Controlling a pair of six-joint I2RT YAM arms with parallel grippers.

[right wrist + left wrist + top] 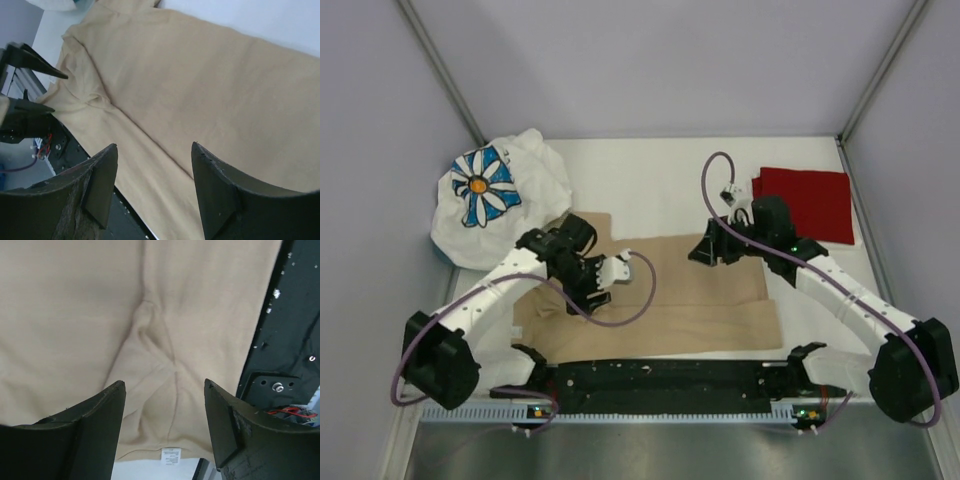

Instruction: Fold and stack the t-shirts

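The tan t-shirt [680,305] lies spread on the white table, its lower half folded up into a long band; it fills the left wrist view [75,315] and the right wrist view [210,80]. The dark red t-shirt [807,203] lies folded at the back right. The white daisy t-shirt [495,200] sits crumpled at the back left. My left gripper [605,283] is open and empty above the tan shirt's left part, over a wrinkle [150,335]. My right gripper [705,250] is open and empty above the tan shirt's upper right edge.
A black rail [660,380] runs along the table's near edge between the arm bases, also in the left wrist view [290,315]. Grey walls close the back and sides. Purple cables loop off both wrists.
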